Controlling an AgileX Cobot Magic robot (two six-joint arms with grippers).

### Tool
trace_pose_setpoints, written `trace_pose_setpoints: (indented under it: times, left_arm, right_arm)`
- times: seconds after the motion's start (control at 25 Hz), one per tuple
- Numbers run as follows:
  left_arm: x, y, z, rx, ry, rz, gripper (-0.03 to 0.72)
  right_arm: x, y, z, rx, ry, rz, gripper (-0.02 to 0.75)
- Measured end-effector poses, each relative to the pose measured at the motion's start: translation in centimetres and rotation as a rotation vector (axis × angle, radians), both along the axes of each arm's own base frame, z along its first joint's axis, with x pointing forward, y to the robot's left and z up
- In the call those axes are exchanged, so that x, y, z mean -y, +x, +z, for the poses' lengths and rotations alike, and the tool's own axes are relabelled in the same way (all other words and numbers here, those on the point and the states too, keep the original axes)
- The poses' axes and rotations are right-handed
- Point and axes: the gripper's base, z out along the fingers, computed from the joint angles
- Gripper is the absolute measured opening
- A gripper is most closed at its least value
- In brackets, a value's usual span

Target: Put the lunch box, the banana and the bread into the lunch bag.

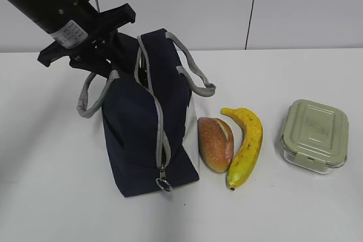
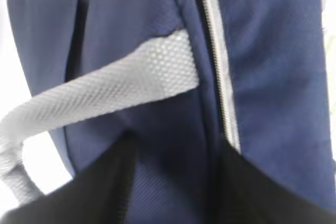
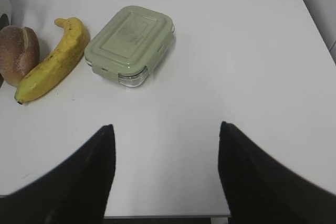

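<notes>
On the white desk (image 1: 295, 208), left of centre, we find the boxy navy-blue fabric lunch bag (image 1: 136, 140) standing upright, its grey zipper strip (image 1: 160, 134) running down the near face to a metal ring pull (image 1: 163, 184) at the bottom, so the mouth reads to us as unzipped or at least loosened near the top. Just beside its right wall lies the small oval golden-brown bread (image 1: 215, 144), touching the curved yellow banana (image 1: 245, 145), and a little apart to the right sits the clear glass lunch box with its sage-green snap lid (image 1: 313, 134); all three remain outside, lined up within easy reach of the opening. Our left end effector (image 1: 99, 55) is down at the bag's far upper edge by the grey webbing handle (image 2: 105, 93), probably to hold the mouth open, though we cannot tell whether it is clenched. Our right end effector (image 3: 165, 145) hangs released and empty over bare desk, well short of the lunch box.
</notes>
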Motion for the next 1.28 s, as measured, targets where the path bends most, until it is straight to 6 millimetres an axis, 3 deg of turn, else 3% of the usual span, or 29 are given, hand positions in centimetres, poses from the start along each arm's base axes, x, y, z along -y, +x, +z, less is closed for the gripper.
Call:
trace_pose_setpoints:
  times: [0.12, 0.24, 1.28]
  left_arm:
    - [-0.20, 0.04, -0.11, 0.013, 0.034, -0.012, 0.086]
    - [-0.42, 0.10, -0.21, 0.034, 0.069, -0.037, 0.002]
    - [-0.94, 0.74, -0.23, 0.118, 0.139, -0.047, -0.003]
  right_arm:
    - [0.00, 0.00, 0.00, 0.000, 0.000, 0.000, 0.457]
    - [0.00, 0.00, 0.00, 0.000, 0.000, 0.000, 0.456]
    - [-0.32, 0.20, 0.00, -0.011, 0.031, 0.022, 0.456]
